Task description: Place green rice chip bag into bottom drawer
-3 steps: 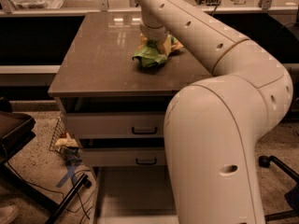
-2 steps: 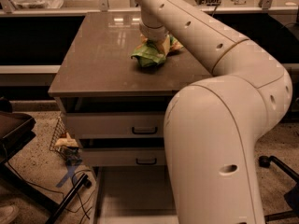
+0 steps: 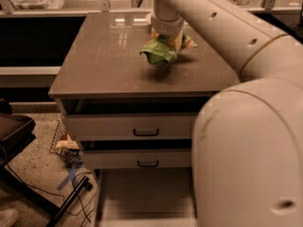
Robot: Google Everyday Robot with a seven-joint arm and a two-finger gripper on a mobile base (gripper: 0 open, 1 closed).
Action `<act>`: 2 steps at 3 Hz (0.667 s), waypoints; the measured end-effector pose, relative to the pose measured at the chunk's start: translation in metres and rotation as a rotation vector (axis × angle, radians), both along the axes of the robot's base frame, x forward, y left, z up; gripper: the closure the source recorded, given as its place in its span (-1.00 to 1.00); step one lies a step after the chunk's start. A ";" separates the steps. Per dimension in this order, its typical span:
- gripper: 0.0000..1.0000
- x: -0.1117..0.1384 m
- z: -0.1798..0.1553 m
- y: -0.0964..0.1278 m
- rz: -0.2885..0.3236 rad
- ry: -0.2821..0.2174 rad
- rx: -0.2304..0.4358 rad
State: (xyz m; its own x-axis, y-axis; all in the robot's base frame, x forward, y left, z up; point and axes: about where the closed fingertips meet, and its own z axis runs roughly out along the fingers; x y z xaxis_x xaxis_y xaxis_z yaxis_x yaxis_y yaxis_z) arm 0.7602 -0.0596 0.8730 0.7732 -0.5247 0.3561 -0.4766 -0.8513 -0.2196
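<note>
At the bottom centre of the frame the bottom drawer (image 3: 142,193) stands pulled out, its pale flat floor showing nothing on it, with the bulky robot arm (image 3: 246,155) filling the lower right beside it. Above the drawer come two closed grey drawer fronts (image 3: 146,126), each with a black handle, and above those the brown surface (image 3: 104,60). Toward the far side of that surface, in the upper middle of the frame, the tool (image 3: 166,40) points down from the wrist and is closed on the green rice chip bag (image 3: 158,54), which is bunched and crumpled beneath it. A shadow lies on the surface just under the bag, so it seems to hang slightly clear. I judge the pickup done and the carry just beginning. The next move calls for bringing the bag forward past the near edge, down in front of both drawer fronts, and over the open drawer floor before releasing.
</note>
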 end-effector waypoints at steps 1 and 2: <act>1.00 -0.076 0.057 -0.042 -0.061 -0.026 0.038; 1.00 -0.131 0.078 -0.060 -0.097 -0.024 0.053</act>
State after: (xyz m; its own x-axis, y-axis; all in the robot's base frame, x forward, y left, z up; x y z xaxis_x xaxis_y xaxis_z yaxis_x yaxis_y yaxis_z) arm 0.6290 -0.1201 0.9515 0.7095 -0.6154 0.3432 -0.5504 -0.7882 -0.2754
